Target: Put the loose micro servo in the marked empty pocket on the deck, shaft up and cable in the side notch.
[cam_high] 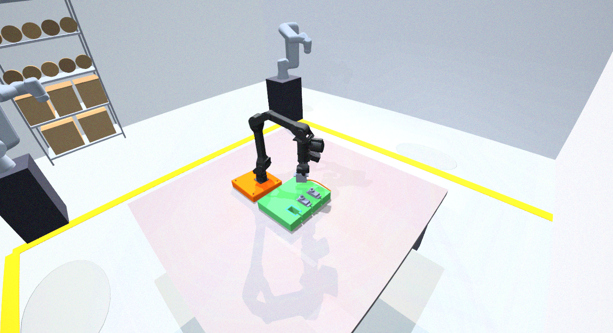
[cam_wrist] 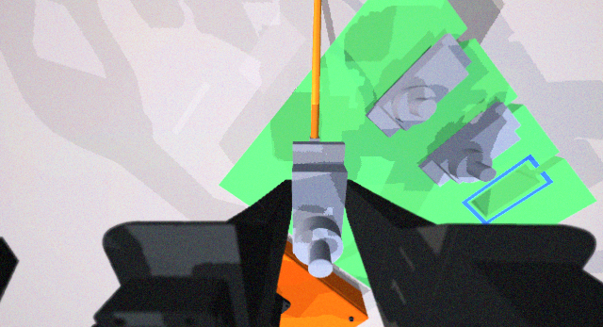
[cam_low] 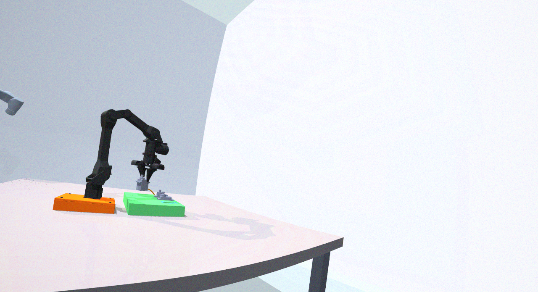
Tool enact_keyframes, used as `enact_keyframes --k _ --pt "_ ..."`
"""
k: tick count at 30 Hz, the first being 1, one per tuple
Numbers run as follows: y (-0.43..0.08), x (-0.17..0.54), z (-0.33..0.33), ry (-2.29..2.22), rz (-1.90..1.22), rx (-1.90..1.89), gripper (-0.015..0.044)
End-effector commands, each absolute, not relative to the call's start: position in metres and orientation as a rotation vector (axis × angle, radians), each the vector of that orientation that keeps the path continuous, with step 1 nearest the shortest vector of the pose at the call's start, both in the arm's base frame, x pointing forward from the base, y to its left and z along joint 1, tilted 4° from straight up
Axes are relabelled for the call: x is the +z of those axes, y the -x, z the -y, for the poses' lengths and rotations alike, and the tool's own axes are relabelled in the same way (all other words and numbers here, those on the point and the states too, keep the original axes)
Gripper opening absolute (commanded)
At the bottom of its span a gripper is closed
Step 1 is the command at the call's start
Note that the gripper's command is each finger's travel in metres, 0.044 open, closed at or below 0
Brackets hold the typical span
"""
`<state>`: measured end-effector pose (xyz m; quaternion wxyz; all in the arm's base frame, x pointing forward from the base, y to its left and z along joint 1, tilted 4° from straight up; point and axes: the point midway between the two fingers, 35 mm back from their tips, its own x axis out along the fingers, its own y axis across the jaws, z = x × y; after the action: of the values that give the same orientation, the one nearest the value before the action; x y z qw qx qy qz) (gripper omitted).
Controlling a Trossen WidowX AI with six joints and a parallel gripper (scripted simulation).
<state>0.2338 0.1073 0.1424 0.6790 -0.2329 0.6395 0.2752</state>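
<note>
From the top view, the tool point(cam_high: 301, 175) hangs over the back corner of the green deck point(cam_high: 278, 202), closed on the servo point(cam_high: 300, 177), which looks lifted just off the deck. The marked pocket point(cam_high: 293, 209) sits well apart, near the front edge, outlined in blue and with nothing in it. Two seated servos point(cam_high: 309, 196) fill the pockets between (so the carry likely has to pass over or beside them, and a low path could clip their shafts).

In the exterior view, the servo point(cam_low: 141, 183) hangs in the tool point(cam_low: 144, 178) above the deck point(cam_low: 152, 206), which lies on the counter point(cam_low: 188, 245) beside the orange base point(cam_low: 83, 203). The grip looks high on the body, so a knock could tilt it and leave one ear riding up on the deck.

In the wrist view, the dark fingers pinch the servo point(cam_wrist: 317, 186) on its sides, shaft point(cam_wrist: 321, 261) toward the camera. The orange cable point(cam_wrist: 316, 63) runs straight away from the body. The pocket point(cam_wrist: 509, 190) lies at an angle to the held servo, with its notch at one end; without a turn of the wrist the body would probably jam on the rim, and the cable might miss the notch or drag across the seated servos point(cam_wrist: 448, 124).
</note>
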Motion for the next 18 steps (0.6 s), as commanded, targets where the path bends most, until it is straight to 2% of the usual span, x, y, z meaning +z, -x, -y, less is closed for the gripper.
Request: enact_keyframes --k 1,18 --pt "-0.232 0.145 -0.101 0.522 -1.425 0.619 0.0000" --pt "-0.234 0.140 -0.032 0.527 -1.428 0.615 0.0000"
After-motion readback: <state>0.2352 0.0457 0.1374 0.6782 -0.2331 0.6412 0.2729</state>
